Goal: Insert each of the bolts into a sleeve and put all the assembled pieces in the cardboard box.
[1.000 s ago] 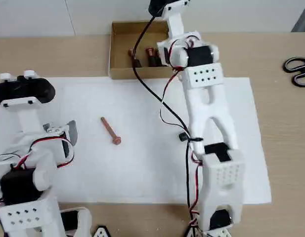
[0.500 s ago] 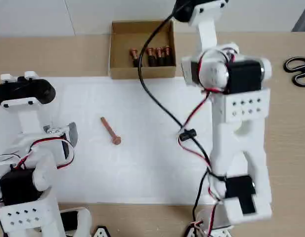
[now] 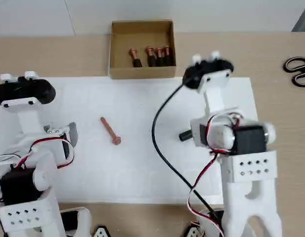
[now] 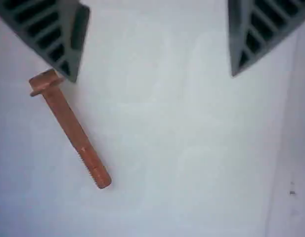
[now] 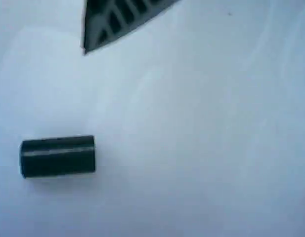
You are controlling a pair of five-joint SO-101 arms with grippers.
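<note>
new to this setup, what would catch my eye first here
A lone copper bolt lies on the white sheet mid-table, near the left gripper, whose jaws are open. A black sleeve lies loose beside the right arm, and the cardboard box at the far edge holds four assembled pieces.

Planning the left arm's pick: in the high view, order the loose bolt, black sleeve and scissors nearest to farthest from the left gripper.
1. Loose bolt, left half of the paper.
2. Black sleeve, right half, by the right arm.
3. Scissors, off the paper, far right.
</note>
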